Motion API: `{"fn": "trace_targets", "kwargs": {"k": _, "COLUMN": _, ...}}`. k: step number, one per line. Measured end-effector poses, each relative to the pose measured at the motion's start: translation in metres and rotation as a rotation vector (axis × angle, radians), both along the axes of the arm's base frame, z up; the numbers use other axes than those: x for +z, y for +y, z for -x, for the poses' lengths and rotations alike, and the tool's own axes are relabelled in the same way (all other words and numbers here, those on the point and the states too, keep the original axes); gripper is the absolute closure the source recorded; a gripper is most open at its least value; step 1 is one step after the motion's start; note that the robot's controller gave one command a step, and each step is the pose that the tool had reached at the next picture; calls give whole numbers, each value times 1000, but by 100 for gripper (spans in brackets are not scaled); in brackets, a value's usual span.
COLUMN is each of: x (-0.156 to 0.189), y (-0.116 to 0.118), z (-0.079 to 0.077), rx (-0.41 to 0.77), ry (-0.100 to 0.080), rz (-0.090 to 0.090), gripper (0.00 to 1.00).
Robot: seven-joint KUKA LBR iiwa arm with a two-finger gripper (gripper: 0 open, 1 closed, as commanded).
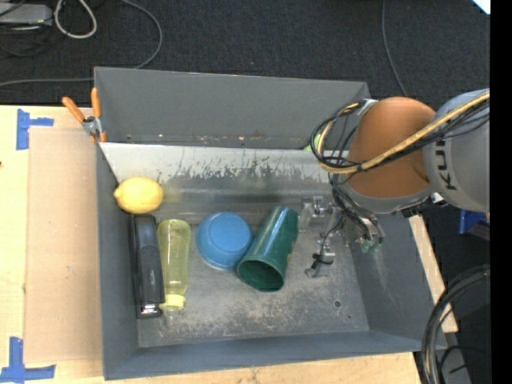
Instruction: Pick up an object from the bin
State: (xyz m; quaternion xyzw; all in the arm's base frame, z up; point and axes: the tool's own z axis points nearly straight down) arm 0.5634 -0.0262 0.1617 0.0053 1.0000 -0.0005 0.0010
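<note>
I've got the gripper [321, 248] low inside the grey metal bin [240, 118], under the arm's orange cover [388, 154], hanging over a bare patch of the bin floor. I cannot tell from here whether it is apart or together. Closest to it is the dark green plastic cup [268, 250], just beside the gripper on its left in the view. The cup lies on its side, tilted, with its open mouth turned toward the near wall. Past the cup, farther from the gripper, sits a round blue plastic bowl [222, 238], touching the cup's side. Farther left again lies a pale yellow translucent plastic tumbler [174, 258] on its side, and right beside that a black oblong stapler-like tool [146, 266] along the wall opposite the gripper. A yellow lemon [139, 195] rests in the far corner on that same side, well apart from the gripper.
</note>
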Motion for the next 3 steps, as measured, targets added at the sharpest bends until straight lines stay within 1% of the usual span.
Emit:
{"fn": "trace_targets", "kwargs": {"k": 1, "x": 9, "y": 0, "z": -2, "rx": 96, "ry": 1, "rz": -1, "gripper": 0}}
{"fn": "trace_targets", "kwargs": {"k": 2, "x": -37, "y": 53, "z": -11, "rx": 261, "ry": 8, "rz": -7, "gripper": 0}}
{"fn": "trace_targets", "kwargs": {"k": 3, "x": -34, "y": 36, "z": -34, "rx": -158, "ry": -3, "rz": 1, "gripper": 0}}
